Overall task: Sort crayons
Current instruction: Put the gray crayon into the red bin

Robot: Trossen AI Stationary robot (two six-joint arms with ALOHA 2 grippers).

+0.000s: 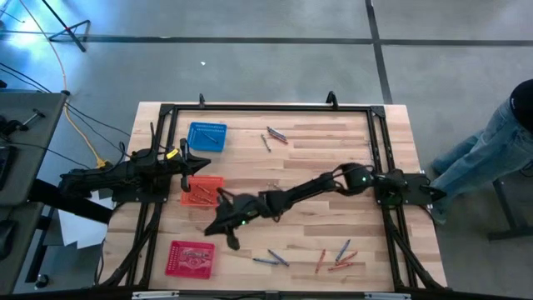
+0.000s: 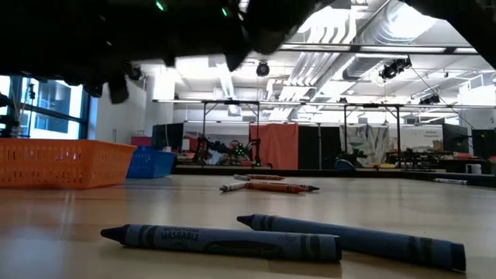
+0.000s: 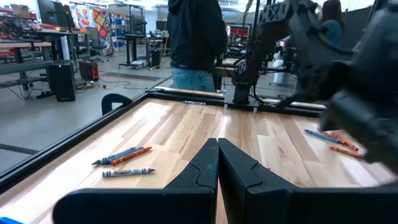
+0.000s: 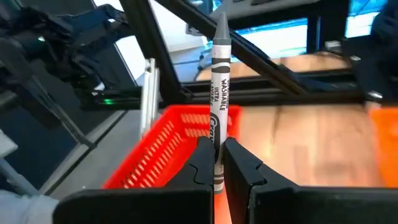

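Observation:
My right gripper (image 4: 215, 163) reaches across the table to between the orange basket (image 1: 202, 190) and the red basket (image 1: 190, 257), and is shut on a grey crayon (image 4: 219, 74). The red basket's mesh wall (image 4: 168, 146) lies just beyond its fingers. Loose crayons lie on the wood at the far middle (image 1: 275, 135), the centre, the near middle (image 1: 271, 258) and the near right (image 1: 337, 257). Two greyish-blue ones (image 2: 225, 240) lie in front of the low camera. My left gripper (image 3: 217, 163) waits shut at the table's left edge, beside the blue basket (image 1: 207, 136). My right gripper pinches the grey crayon's lower part (image 4: 216, 134) between its two fingers. The crayon stands upright between the fingers, and most of its length, with the pointed tip (image 4: 221, 22), sticks out past them. It is lifted clear of the table; its other end is hidden between the fingers.
A black frame (image 1: 266, 108) runs along the table's edges. A person stands off the table's right side (image 1: 491, 150), seen beyond the far rail in the left wrist view (image 3: 196, 37). A few loose crayons lie in the table's middle (image 1: 316, 150).

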